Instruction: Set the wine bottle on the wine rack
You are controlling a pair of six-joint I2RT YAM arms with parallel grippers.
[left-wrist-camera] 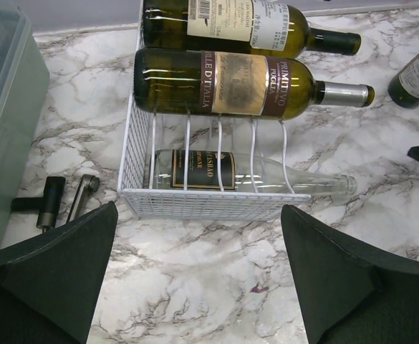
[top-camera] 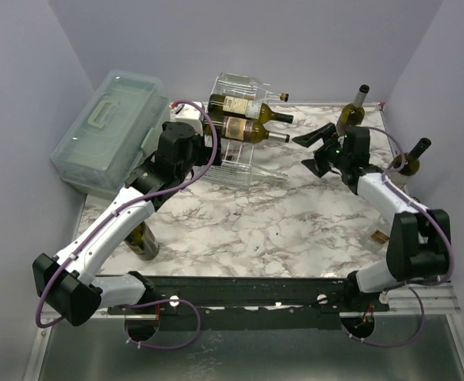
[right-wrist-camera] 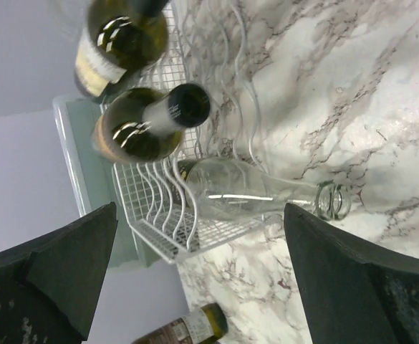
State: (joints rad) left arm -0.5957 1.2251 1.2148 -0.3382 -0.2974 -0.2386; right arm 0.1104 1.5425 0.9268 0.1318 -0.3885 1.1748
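Right pincer [top-camera: 303,153]: jaws apart, empty, facing the slanted clear-plastic and white-wire wine rack [top-camera: 235,163] from its neck end. Left pincer [left-wrist-camera: 198,215]: jaws apart, empty, facing the rack's front. The rack holds two dark glass bottles [left-wrist-camera: 223,82] and two clear glass bottles [left-wrist-camera: 266,175], necks pointing right. An upright green glass wine bottle [top-camera: 351,113] stands on the marbled surface [top-camera: 255,230], right of and beyond the right pincer, long axis vertical. The right arm is nearer and probably takes it.

The left gripper [left-wrist-camera: 198,279] is pointing forward and down, its jaws standing wide apart and gripping nothing. The right gripper [right-wrist-camera: 198,279] is likewise gaping wide, rolled sideways, also gripping nothing.
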